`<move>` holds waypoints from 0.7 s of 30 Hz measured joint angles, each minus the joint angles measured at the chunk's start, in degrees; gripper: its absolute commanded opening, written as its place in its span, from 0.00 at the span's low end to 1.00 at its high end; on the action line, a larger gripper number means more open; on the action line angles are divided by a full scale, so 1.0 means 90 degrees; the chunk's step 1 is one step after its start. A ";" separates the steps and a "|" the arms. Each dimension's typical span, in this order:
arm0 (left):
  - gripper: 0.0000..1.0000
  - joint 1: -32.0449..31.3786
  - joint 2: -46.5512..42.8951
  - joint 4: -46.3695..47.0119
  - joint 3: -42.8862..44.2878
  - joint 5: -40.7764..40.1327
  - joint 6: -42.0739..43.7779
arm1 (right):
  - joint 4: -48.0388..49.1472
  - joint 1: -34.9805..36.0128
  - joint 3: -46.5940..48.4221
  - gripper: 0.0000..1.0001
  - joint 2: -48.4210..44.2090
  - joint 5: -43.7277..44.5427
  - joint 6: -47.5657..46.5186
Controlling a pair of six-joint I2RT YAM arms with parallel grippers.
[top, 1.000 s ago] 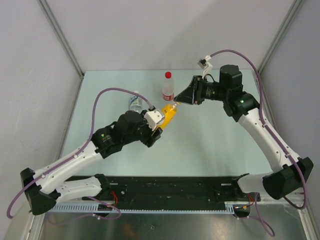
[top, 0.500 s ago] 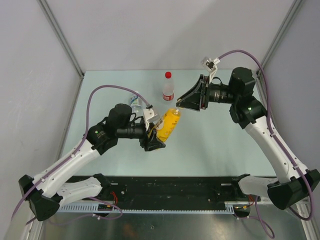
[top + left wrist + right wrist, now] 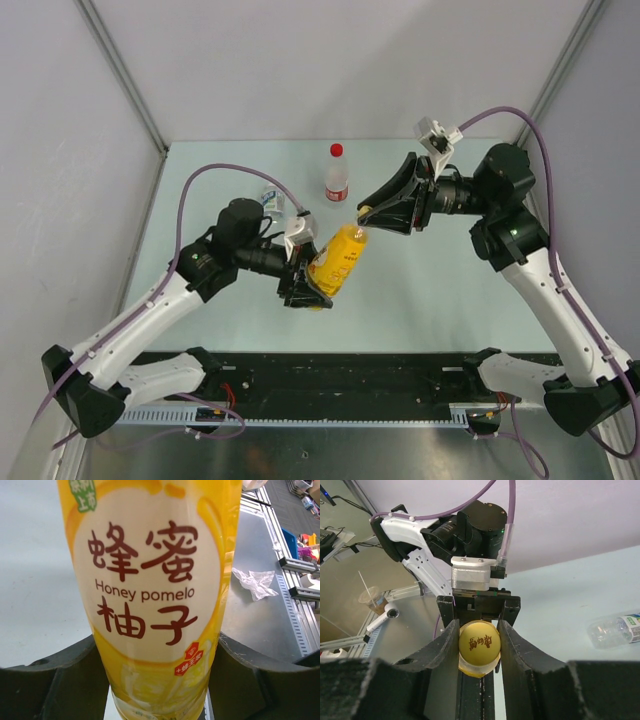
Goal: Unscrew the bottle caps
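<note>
Pale green bench (image 3: 430, 290): red-capped bottle (image 3: 337, 178) upright, clear bottle (image 3: 271, 200) lying. Left hand (image 3: 308, 283) pinches yellow bottle (image 3: 338, 258), tilted, aloft; right hand (image 3: 479, 645) pinches its cap (image 3: 479, 641).

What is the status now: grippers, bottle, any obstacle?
Left gripper shut on yellow bottle, held tilted. Right gripper shut on its cap. Red-capped bottle stands behind, apart; nothing in the way.

From above and behind, you see the whole table (image 3: 430, 290). Your left wrist camera sits close against the yellow bottle (image 3: 150, 595); your right wrist camera faces its cap (image 3: 479, 642) end-on. All three share that bottle.
</note>
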 measured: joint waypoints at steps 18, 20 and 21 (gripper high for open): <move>0.10 -0.0010 0.0148 0.0185 -0.0323 -0.1137 0.0046 | 0.0886 -0.0379 -0.0073 0.99 0.0163 0.0491 0.1010; 0.10 -0.0010 0.0148 0.0163 -0.0333 -0.1438 0.0078 | 0.0894 -0.0408 -0.0073 0.99 0.0163 0.0546 0.1071; 0.10 -0.0010 0.0146 0.0158 -0.0333 -0.1591 0.0090 | 0.0886 -0.0427 -0.0073 0.99 0.0163 0.0588 0.1083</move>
